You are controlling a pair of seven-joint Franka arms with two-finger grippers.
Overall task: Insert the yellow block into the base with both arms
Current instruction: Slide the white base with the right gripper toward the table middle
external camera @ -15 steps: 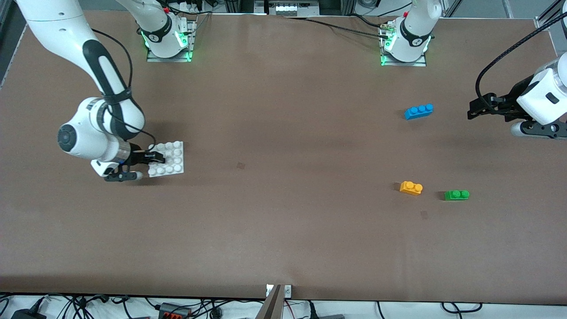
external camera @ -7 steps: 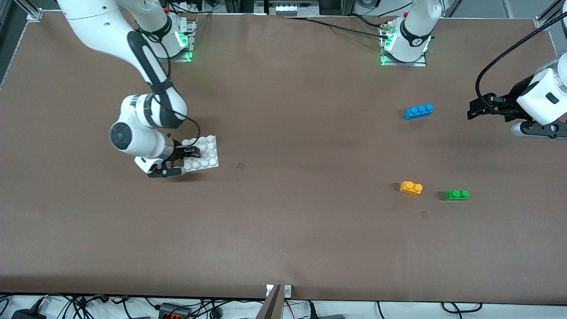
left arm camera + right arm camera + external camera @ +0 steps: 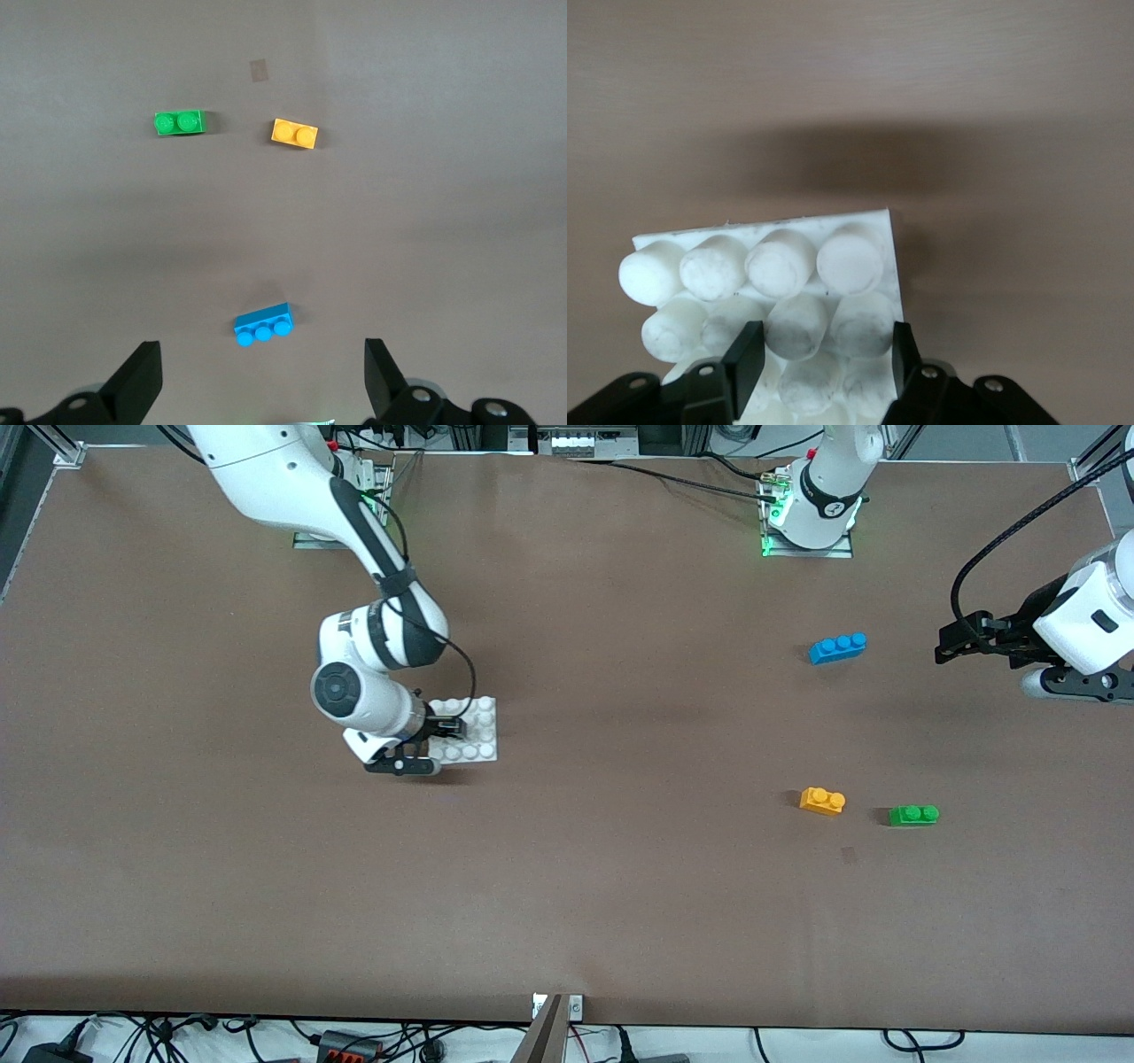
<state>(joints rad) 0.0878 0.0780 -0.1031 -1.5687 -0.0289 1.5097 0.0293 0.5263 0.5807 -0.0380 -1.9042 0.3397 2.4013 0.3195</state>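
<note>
The white studded base (image 3: 474,731) hangs tilted a little above the table's middle, toward the right arm's end. My right gripper (image 3: 448,730) is shut on its edge. In the right wrist view the fingers clamp two rows of studs on the base (image 3: 780,266), held by the right gripper (image 3: 824,356). The yellow block (image 3: 822,801) lies flat on the table toward the left arm's end, also seen as the yellow block (image 3: 294,133). My left gripper (image 3: 944,646) waits open in the air at that end; in its wrist view the left gripper (image 3: 263,390) holds nothing.
A blue three-stud brick (image 3: 837,647) lies farther from the front camera than the yellow block, and shows as the blue brick (image 3: 263,324) under the left gripper's view. A green brick (image 3: 913,815) lies beside the yellow block, seen as the green brick (image 3: 178,122).
The right arm has carried the base from the right arm's end toward the table's middle. The left arm and the three bricks have not moved.
</note>
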